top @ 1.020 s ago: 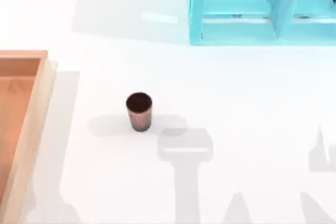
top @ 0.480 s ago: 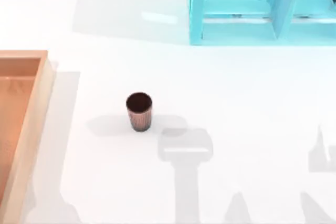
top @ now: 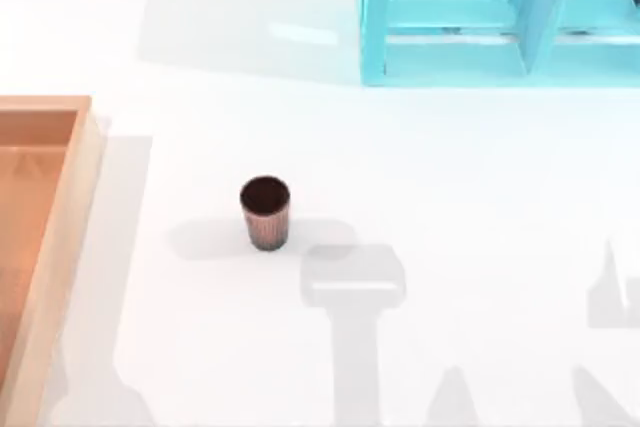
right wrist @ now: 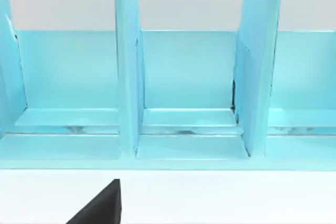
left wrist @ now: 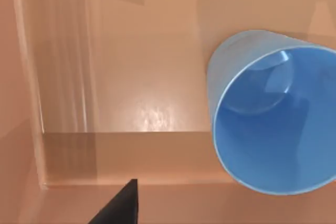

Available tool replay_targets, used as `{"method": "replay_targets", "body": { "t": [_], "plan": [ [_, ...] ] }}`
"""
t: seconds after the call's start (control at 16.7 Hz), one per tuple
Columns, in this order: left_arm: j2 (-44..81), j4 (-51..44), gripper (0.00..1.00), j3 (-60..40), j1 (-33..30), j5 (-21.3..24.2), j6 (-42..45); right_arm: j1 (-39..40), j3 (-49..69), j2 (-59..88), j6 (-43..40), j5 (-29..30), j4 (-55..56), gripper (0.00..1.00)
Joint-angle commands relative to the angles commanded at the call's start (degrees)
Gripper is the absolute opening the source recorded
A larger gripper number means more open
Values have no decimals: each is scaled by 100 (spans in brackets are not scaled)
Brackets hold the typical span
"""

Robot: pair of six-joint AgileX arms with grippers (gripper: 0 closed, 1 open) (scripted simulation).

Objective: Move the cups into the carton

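One blue cup point(left wrist: 273, 129) sits inside the carton point(left wrist: 131, 150), close beneath the left end effector, whose opening I cannot tell. The ribbed reddish-brown cup point(top: 265, 212) stands upright on the tabletop point(top: 450, 197), right of the carton.

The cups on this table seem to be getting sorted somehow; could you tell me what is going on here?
The cups are being moved into the carton at the table's left. The blue cup appears in the left wrist view, upright over the carton's orange-brown inside, so the left arm is working there. The ribbed reddish-brown cup stands untouched on the white table. The right wrist view faces the turquoise shelf frame.
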State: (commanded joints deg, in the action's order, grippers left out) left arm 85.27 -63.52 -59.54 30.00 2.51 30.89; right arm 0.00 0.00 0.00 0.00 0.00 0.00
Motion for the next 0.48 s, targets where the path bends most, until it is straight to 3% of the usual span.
{"method": "replay_targets", "body": {
  "t": [0.48],
  "plan": [
    [31,-232,100,-233,9,-5,5,0,0,0,0,0,0,100]
  ]
}}
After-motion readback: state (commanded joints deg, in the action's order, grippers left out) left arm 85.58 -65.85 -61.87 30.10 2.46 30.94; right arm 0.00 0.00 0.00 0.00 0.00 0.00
